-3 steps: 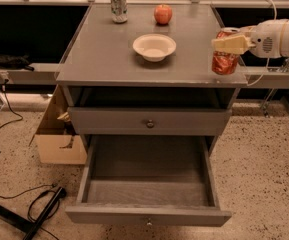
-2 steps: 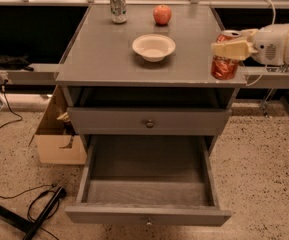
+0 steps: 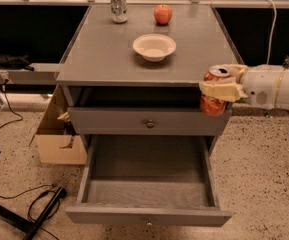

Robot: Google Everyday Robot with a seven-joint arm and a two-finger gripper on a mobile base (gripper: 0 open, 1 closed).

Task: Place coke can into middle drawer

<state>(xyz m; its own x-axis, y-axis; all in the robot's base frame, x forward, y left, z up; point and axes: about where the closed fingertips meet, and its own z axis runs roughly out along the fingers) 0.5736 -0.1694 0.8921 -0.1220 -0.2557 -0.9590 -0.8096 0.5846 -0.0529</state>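
The red coke can (image 3: 213,102) with a silver top is held upright in my gripper (image 3: 223,89), whose pale fingers (image 3: 219,90) wrap around its upper half. It hangs in the air at the cabinet's front right corner, just past the top's edge and about level with the top. The white arm (image 3: 274,86) reaches in from the right. The middle drawer (image 3: 148,215) is pulled wide open below and to the left of the can, and its inside is bare. The upper drawer (image 3: 149,123) is shut.
On the grey cabinet top (image 3: 104,59) stand a white bowl (image 3: 154,46), a red apple (image 3: 162,14) and a silver-white can (image 3: 118,6). A cardboard box (image 3: 59,139) stands on the floor left of the cabinet. Black cables (image 3: 34,209) lie at the lower left.
My gripper has carried the coke can forward off the right side of the cabinet top and down to the front right corner. The view has not shifted.
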